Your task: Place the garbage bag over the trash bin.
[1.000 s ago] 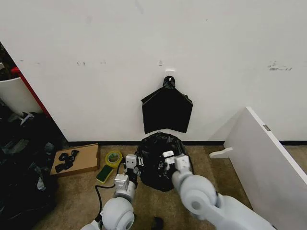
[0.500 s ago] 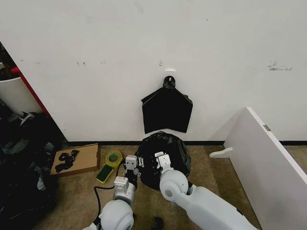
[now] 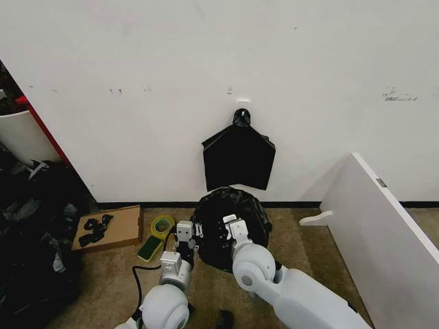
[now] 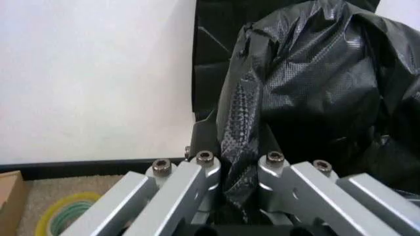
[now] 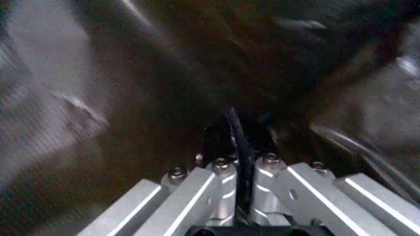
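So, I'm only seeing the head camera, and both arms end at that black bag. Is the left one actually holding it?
Observer: Yes; the left wrist view shows the left jaws shut on a fold of the garbage bag.
Operator: And the right one?
Observer: The right jaws are pinched on a thin black strip of it.
Operator: Is the plastic smooth?
Observer: No, close up it has a fine grid texture.

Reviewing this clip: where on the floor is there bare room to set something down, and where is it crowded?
Bare carpet lies between the garbage bag and the leaning white board. Left of the bag it is crowded: tape roll, sponge, cardboard. The left gripper and right gripper both pinch the bag.
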